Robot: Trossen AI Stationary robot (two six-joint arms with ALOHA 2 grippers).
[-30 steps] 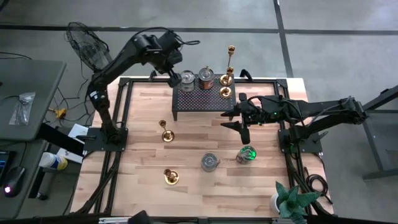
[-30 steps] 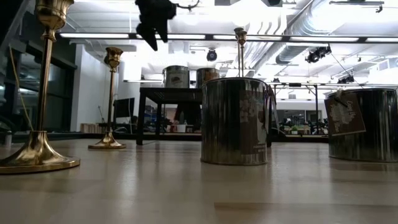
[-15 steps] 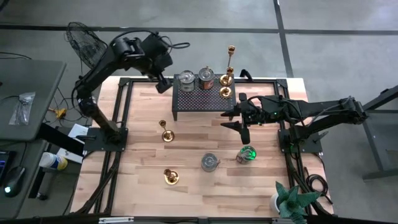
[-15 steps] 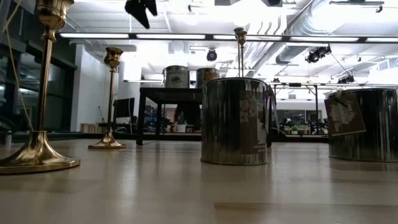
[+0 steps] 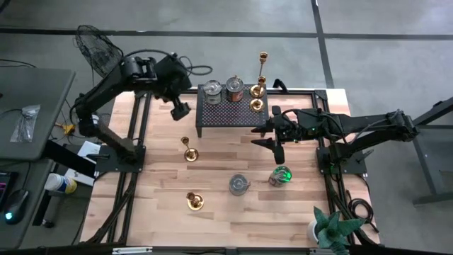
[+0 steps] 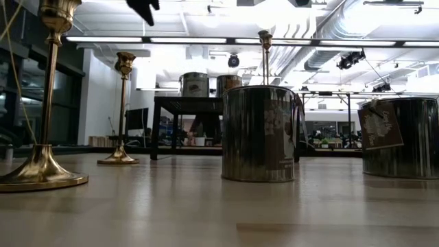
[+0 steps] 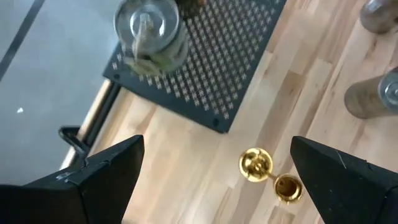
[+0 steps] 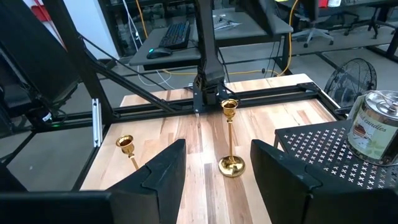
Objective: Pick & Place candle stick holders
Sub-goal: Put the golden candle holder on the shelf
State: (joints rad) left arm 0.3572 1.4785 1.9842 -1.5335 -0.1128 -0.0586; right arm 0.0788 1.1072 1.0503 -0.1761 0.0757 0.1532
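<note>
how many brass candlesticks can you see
4: two candlesticks on the black stand, two on the wood. None seems hidden.

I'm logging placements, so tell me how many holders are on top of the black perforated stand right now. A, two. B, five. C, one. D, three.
A: the high view shows two on the black perforated stand: the brass candlesticks at its right end.
</note>
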